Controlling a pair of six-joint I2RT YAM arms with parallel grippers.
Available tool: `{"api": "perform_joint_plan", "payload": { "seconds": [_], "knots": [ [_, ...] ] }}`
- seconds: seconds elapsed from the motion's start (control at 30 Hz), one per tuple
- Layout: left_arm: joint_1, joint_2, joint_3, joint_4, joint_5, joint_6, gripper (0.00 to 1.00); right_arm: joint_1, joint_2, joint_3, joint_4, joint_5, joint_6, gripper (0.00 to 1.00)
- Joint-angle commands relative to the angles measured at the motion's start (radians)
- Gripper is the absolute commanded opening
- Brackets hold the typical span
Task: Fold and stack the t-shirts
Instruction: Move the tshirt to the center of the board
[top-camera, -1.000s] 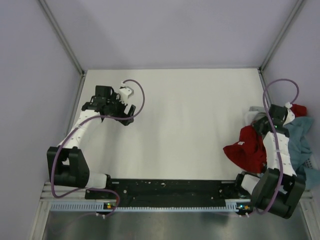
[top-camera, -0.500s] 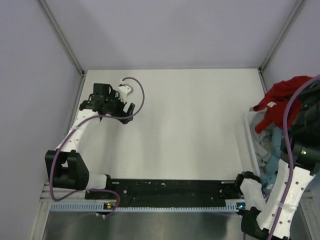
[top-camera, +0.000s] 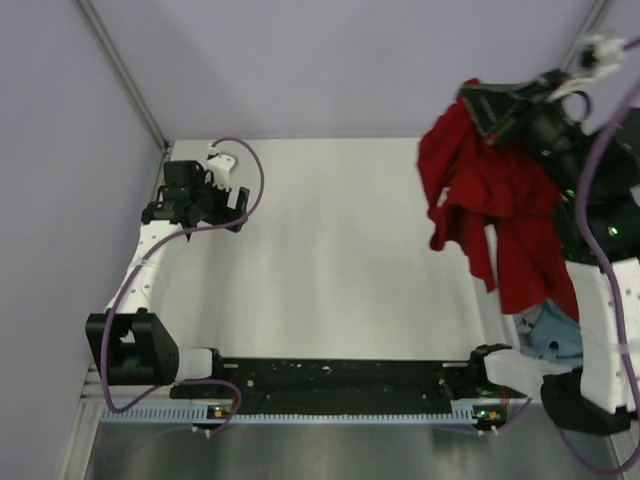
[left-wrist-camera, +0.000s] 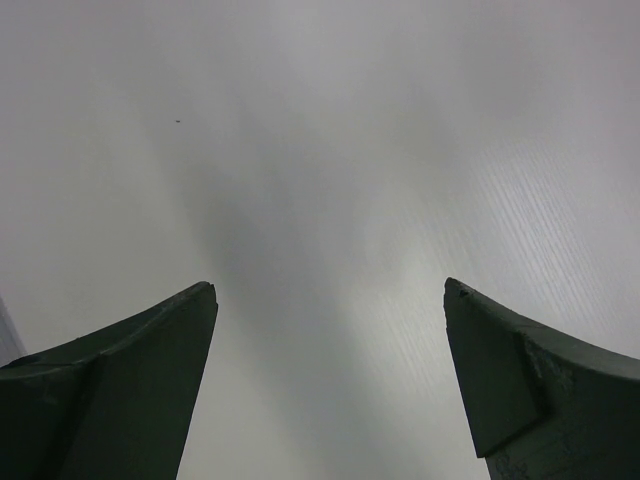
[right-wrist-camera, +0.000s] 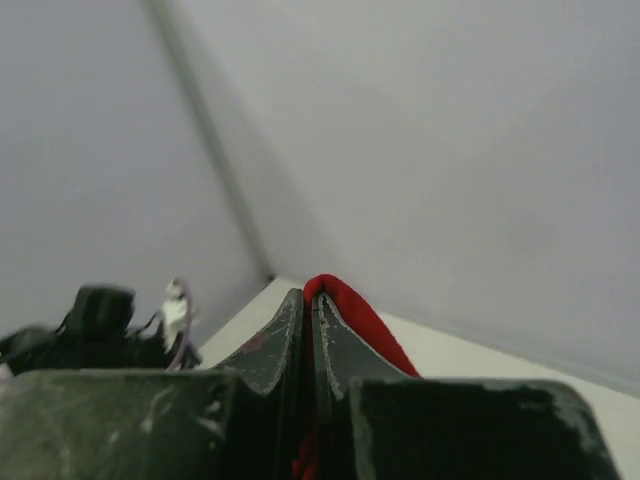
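Two tools: R tool clamped on red t-shirt; L tool wide open, empty.

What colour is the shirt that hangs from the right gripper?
The shirt is solid deep red, with no pattern; the top view shows it best.

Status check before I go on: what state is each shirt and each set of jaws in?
red t-shirt: held up, hanging unfolded from the right jaws.
teal-blue t-shirt: crumpled low on the right, partly hidden behind the red one.
right jaws: shut on the red t-shirt.
left jaws: wide open, empty.
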Motion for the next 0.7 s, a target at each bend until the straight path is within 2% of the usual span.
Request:
{"api": "perform_joint_plan", "payload": {
  "seconds": [0.0,0.07,0.13,0.27,0.3,0.37,0.5,0.6,0.67],
  "knots": [
    [0.064,-0.019,0.049,0.059,0.009,-0.071,0.99,0.442,0.211,0.213,-0.211,0.025,-0.276,0.00],
    [0.092,-0.011,0.052,0.054,0.011,-0.080,0.99,0.573,0.339,0.333,-0.305,0.031,-0.359,0.00],
    [0.131,-0.008,0.054,0.054,0.018,-0.088,0.99,0.645,0.413,0.366,-0.339,-0.014,-0.444,0.00],
    [0.216,-0.010,0.055,0.060,0.001,-0.097,0.99,0.667,0.450,0.287,-0.341,-0.396,-0.549,0.00],
    [0.233,-0.010,0.060,0.060,-0.006,-0.095,0.99,0.667,0.441,0.247,-0.339,-0.451,-0.595,0.00],
    [0.265,-0.011,0.066,0.060,-0.006,-0.088,0.99,0.667,0.410,0.129,-0.344,-0.423,-0.696,0.00],
    [0.274,-0.014,0.063,0.070,0.003,-0.068,0.99,0.663,0.410,-0.060,-0.350,-0.273,-0.866,0.00],
    [0.273,-0.014,0.049,0.071,0.098,-0.017,0.98,0.661,0.483,-0.110,-0.354,-0.167,-0.867,0.00],
    [0.267,-0.013,0.042,0.056,0.155,0.006,0.98,0.661,0.554,-0.093,-0.388,-0.173,-0.827,0.00]
  ]
}}
